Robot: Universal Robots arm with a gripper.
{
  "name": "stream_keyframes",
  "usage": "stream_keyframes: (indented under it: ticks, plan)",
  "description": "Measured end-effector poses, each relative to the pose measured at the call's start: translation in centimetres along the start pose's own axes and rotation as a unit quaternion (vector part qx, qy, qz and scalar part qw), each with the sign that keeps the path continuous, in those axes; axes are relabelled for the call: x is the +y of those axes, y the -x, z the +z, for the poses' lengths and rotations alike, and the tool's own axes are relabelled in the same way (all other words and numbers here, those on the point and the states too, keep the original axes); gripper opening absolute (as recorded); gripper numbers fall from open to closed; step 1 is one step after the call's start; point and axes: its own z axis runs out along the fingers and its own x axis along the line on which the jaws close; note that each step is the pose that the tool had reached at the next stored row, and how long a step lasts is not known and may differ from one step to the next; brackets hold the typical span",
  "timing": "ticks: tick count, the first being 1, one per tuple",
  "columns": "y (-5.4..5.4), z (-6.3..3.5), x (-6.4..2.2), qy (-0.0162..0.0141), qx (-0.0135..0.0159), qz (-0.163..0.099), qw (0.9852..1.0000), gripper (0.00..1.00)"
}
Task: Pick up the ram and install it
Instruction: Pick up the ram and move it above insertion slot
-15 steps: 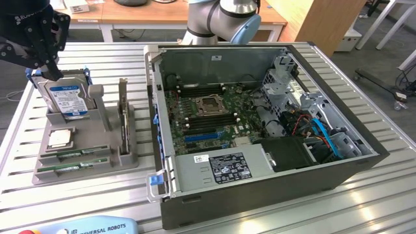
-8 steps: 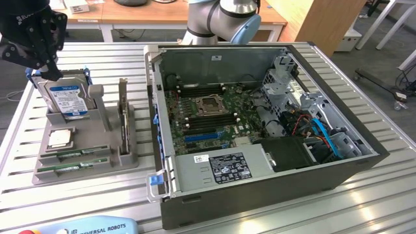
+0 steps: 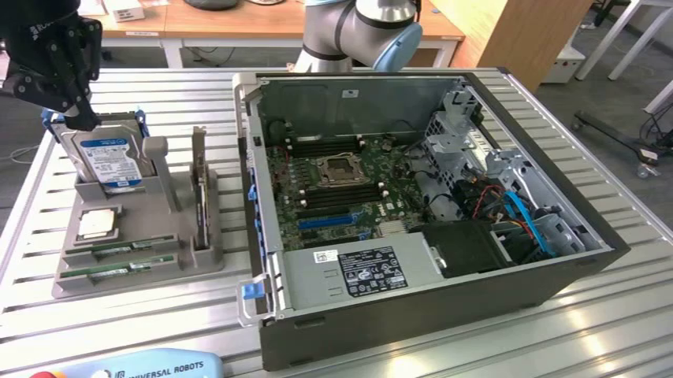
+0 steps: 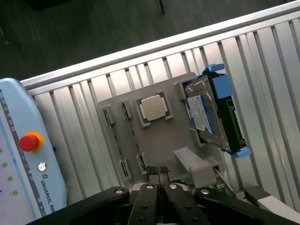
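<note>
Gripper [image 4: 158, 171] pinched shut, nothing held, hovers above gray holder [image 3: 126, 285]. Ram [image 3: 118, 252] lies in holder slot, not picked up, so install not begun.

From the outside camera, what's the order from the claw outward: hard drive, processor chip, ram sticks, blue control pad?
1. Hard drive, upright in the grey holder, just below the claw.
2. Processor chip, flat on the holder's middle.
3. Ram sticks, in the holder's front slots.
4. Control pad, at the picture's bottom edge.
</note>
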Motion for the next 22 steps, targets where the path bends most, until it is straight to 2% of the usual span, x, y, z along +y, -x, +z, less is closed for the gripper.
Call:
stream_keyframes:
  ticks: [6, 10, 19, 22]
  plan:
    - [0.0, 0.0, 0.0, 0.001, 0.0023, -0.045, 0.999, 0.1]
    - [0.0, 0.0, 0.0, 0.0016, 0.0038, -0.075, 0.9971, 0.1]
    - [0.0, 0.01, 0.0, 0.0026, 0.0076, -0.129, 0.9916, 0.1]
    - [0.0, 0.0, 0.0, 0.0026, 0.0082, -0.133, 0.9911, 0.1]
